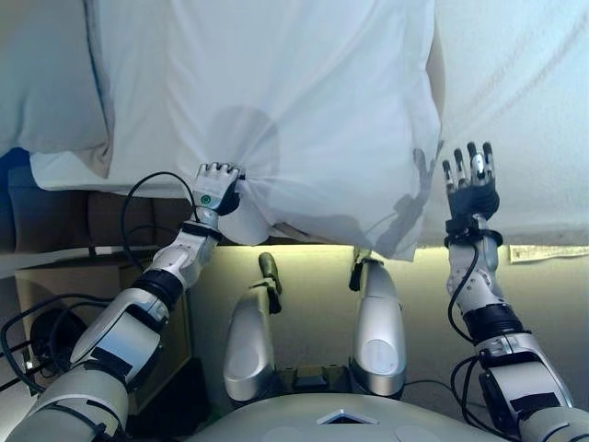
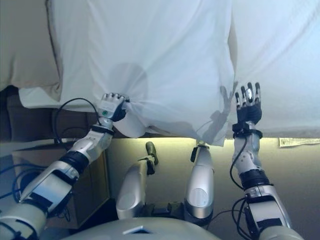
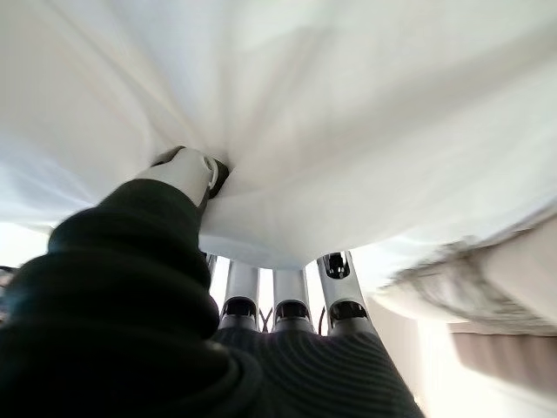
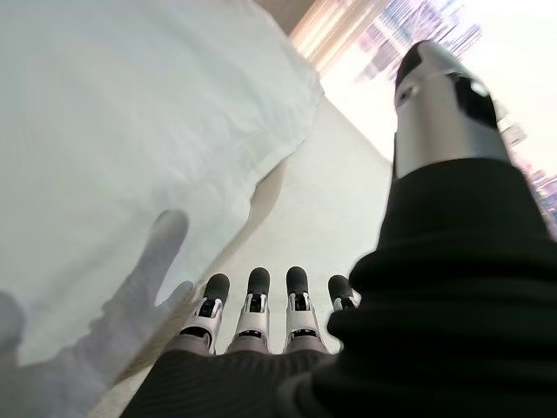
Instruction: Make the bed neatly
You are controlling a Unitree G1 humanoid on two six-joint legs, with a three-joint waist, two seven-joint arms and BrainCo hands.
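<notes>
A white sheet point(image 1: 276, 101) is spread over the bed and hangs over its near edge. My left hand point(image 1: 217, 187) is shut on a bunched fold of the sheet at the near edge; in the left wrist view the cloth point(image 3: 287, 131) gathers into my curled fingers point(image 3: 277, 292) and thumb. My right hand point(image 1: 471, 180) is open, fingers straight, raised beside the sheet's hanging corner point(image 1: 396, 230) and apart from it. In the right wrist view my straight fingertips point(image 4: 259, 283) hover above the white bedding point(image 4: 113, 157).
A white pillow point(image 1: 46, 74) lies at the far left of the bed. A second white cover point(image 1: 525, 101) lies on the right part of the bed. A brown box point(image 1: 64, 285) with dark cables stands on the floor at the left.
</notes>
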